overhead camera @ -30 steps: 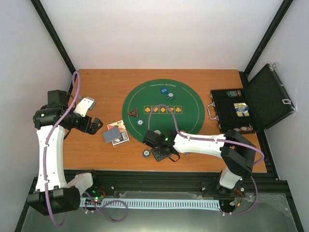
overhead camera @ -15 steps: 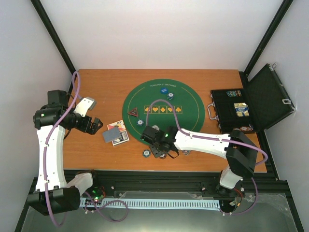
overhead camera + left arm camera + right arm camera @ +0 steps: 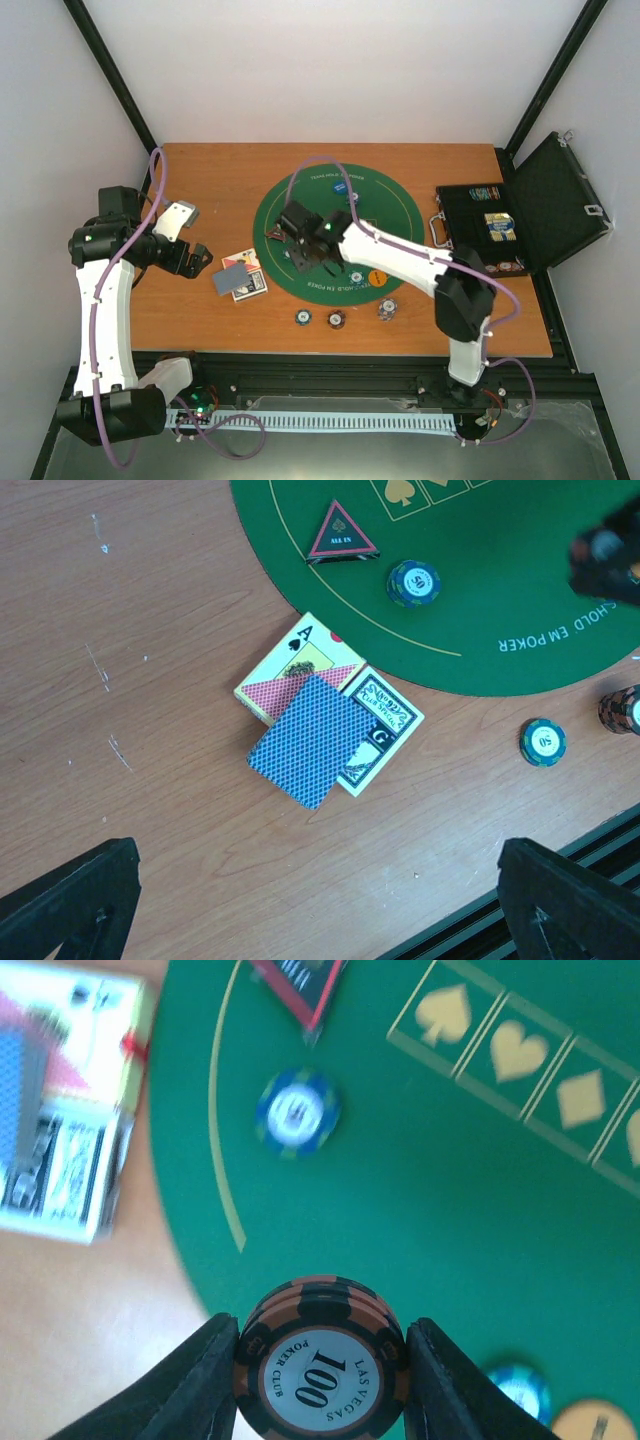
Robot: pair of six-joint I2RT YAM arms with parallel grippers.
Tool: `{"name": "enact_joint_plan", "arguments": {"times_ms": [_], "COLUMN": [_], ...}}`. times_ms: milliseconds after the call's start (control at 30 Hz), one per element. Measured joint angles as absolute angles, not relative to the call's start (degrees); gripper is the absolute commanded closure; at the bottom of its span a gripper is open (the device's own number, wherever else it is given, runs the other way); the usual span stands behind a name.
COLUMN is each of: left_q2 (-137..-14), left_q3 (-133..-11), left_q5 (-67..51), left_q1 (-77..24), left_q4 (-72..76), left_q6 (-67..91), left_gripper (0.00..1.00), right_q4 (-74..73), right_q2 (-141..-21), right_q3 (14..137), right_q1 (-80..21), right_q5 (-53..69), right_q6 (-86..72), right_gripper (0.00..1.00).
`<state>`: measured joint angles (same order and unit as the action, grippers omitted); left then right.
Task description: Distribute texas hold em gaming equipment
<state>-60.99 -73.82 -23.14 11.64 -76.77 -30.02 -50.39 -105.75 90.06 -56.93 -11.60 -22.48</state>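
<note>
The right pincer (image 3: 322,1375) pinches a stack of orange-black chips (image 3: 322,1340) over the green mat (image 3: 450,1210), near a blue chip (image 3: 297,1110) and the triangular marker (image 3: 300,985), while the left pincer (image 3: 320,905) hangs spread above the playing cards (image 3: 310,740) on the wooden surface (image 3: 150,630).

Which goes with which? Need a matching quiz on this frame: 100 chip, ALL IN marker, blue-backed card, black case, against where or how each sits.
Things:
1. 100 chip
2. ALL IN marker
3. blue-backed card
4. black case

Places/states:
A. open, at the table's right edge
B. on the green mat, beside a 50 chip
C. clamped between the right fingers
D. off the mat, atop other cards on the wood

Pairs: 1-C, 2-B, 3-D, 4-A
</note>
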Motion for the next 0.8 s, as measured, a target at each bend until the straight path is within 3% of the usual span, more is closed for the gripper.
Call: {"name": "enact_joint_plan", "arguments": {"times_ms": [433, 800], "left_q2": [-61.01, -61.01], "left_q3": [-73.89, -73.89], "left_q5": [-23.0, -23.57], "left_q1": [11.64, 11.64], "left_q4": [-76.86, -76.82], "left_q6": [-30.02, -30.02], "left_gripper": [0.0, 0.0], "right_q4": [-51.7, -53.84], "right_q2": [-135.37, -142.71], "right_q3": [116.86, 127.85], "right_q1": [-45.36, -44.69], "right_q5": [-7.97, -4.75], "right_q6": [-16.86, -16.32], "right_gripper": [0.88, 0.87]}}
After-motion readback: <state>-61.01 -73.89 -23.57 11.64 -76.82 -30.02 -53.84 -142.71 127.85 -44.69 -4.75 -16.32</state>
